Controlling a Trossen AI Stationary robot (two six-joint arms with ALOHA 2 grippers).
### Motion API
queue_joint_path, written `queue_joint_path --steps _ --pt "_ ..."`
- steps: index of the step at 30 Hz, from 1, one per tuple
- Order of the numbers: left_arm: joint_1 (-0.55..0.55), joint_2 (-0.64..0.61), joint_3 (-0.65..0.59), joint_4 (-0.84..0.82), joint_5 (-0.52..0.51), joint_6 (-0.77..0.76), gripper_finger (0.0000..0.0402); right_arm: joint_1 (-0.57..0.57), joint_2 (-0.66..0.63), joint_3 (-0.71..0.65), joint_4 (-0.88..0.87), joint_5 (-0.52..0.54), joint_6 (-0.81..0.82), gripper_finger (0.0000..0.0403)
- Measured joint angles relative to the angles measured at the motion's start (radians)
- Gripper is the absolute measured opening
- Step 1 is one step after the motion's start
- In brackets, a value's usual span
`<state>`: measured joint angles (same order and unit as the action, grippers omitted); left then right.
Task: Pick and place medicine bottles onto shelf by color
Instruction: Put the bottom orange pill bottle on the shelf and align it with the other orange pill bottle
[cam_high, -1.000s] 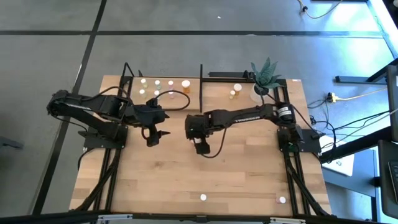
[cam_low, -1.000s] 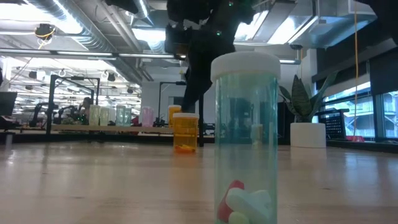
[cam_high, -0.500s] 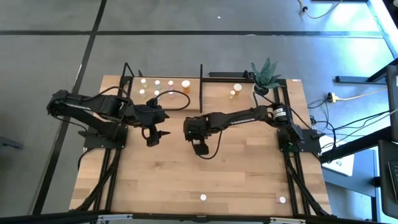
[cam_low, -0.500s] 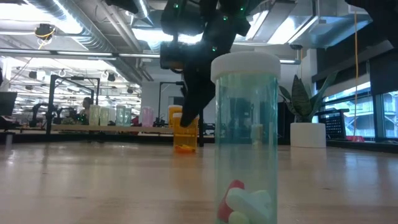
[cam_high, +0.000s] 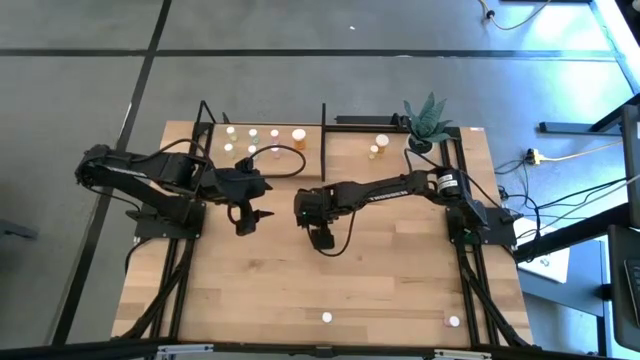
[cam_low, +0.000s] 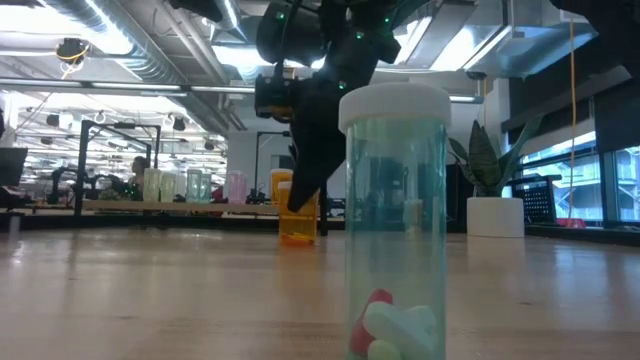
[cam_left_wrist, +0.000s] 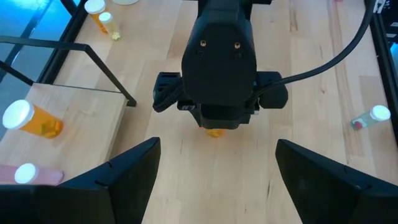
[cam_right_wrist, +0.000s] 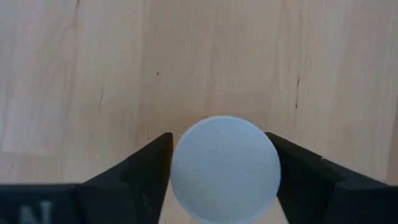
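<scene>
Nearest to us, two medicine bottles stand well apart along the desk's (cam_high: 250, 290) front edge. One is a clear bottle (cam_low: 395, 220) with a white cap and a few pills at its bottom, and the other is a second white-capped bottle (cam_high: 453, 321) towards the right corner.

Mid-desk, the two arms face each other. The right gripper (cam_high: 322, 236) points straight down over an orange bottle (cam_low: 297, 222) that stands upright on the desk. The bottle's white cap (cam_right_wrist: 224, 168) sits squarely between the gripper's two fingers (cam_right_wrist: 146, 171), which stand just beside it on either side. We cannot tell whether they actually press on the bottle. Near it to the left, the left gripper (cam_high: 248, 222) hangs over bare wood with its jaws spread wide and nothing in them.

Farther back, at the far edge, lies the shelf (cam_high: 262, 160). We count seven white caps on it in two rows. The only ones whose colour we can tell are one orange bottle (cam_high: 299, 135) at the right end and a pink bottle (cam_left_wrist: 25, 174). To the right of the shelf's black bar, two more small bottles (cam_high: 378, 146) stand just beside each other. Beyond them, in the far right corner, is one potted plant (cam_high: 425, 120).
</scene>
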<state>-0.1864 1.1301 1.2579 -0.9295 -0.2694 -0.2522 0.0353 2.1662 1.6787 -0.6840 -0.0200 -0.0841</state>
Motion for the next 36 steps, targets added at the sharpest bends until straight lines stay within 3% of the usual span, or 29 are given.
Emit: queue_joint_path --steps 5,13,24,36 --pt "0.000 0.000 0.000 0.000 0.000 0.000 0.0312 0.000 0.000 0.000 0.000 0.000 0.000 0.0201" --pt "0.000 0.000 0.000 0.000 0.000 0.000 0.0312 0.000 0.000 0.020 -0.035 -0.011 0.060 0.0203" --pt "0.000 0.000 0.000 -0.001 -0.009 0.000 0.0312 -0.018 -0.002 0.317 -0.264 -0.008 0.132 0.0204" --pt "0.000 0.000 0.000 -0.001 -0.010 -0.001 0.0312 -0.145 -0.002 0.544 -0.295 0.030 0.107 0.0206"
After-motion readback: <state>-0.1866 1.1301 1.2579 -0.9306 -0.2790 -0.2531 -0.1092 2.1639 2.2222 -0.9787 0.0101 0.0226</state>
